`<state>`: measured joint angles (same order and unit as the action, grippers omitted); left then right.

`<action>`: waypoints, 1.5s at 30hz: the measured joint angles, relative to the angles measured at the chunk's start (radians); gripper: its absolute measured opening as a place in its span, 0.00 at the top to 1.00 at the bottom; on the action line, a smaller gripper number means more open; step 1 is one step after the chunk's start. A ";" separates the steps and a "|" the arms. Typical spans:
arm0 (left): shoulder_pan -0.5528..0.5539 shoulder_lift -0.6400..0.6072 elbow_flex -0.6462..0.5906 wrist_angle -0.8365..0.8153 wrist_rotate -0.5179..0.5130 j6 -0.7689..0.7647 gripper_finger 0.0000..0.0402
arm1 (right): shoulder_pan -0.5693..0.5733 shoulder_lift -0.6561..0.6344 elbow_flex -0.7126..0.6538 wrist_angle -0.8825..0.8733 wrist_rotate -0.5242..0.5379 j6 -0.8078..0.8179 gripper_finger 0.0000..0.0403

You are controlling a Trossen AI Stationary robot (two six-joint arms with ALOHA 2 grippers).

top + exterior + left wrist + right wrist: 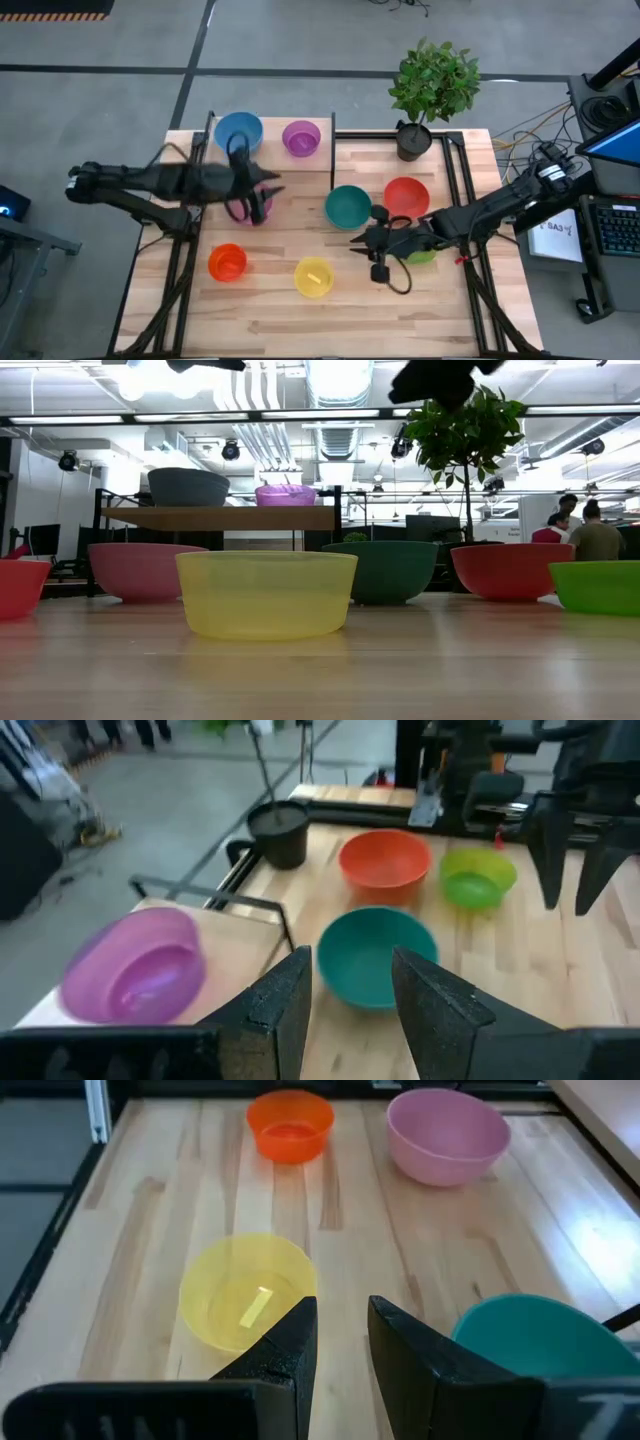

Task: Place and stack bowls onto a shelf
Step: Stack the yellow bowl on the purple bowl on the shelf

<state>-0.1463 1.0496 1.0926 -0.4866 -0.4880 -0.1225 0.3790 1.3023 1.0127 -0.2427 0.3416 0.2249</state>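
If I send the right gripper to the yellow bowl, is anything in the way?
Nothing visible. In the right wrist view, only bare tabletop lies between the right gripper and the yellow bowl. The teal bowl sits off to one side, clear of that line.

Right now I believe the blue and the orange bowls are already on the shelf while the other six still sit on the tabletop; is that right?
Not quite: beside the blue bowl on the shelf is the purple bowl, not the orange bowl, which sits on the tabletop. The high view shows this. So blue and purple are shelved, and the other six remain on the tabletop.
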 joint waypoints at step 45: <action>-0.152 -0.319 -0.550 0.398 -0.262 0.088 0.69 | -0.099 0.731 0.792 -0.354 -0.008 0.009 0.61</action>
<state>-0.2981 0.7311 0.5430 -0.0891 -0.7498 -0.0349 0.2803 2.0331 1.8046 -0.5968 0.3336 0.2343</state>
